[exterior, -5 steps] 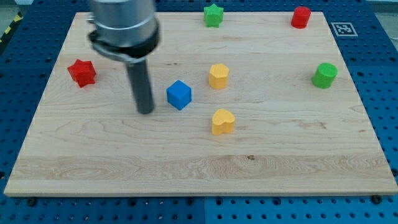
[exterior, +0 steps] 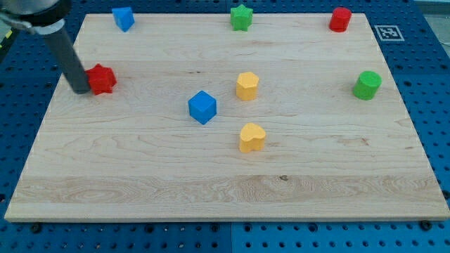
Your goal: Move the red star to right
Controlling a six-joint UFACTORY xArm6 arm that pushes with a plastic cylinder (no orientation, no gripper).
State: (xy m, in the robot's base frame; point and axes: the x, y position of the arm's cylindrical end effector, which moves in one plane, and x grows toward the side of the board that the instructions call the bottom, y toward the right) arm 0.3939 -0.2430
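Touching the red star on its left, my tip.

The tabletop is pale, smooth wood with visible grain; the red star touching my tip looks like matt plastic, the rod dark and dull.

A single camera looks down at a slant from beyond the near long edge of the pale wooden board surface, facing its far edge. It stands far enough back to take in nearly the whole surface, with blue perforated metal showing around it. The near edge spreads wider than the far one. A black-and-white square marker sits just off the surface's far right corner. No second view shares the scene.
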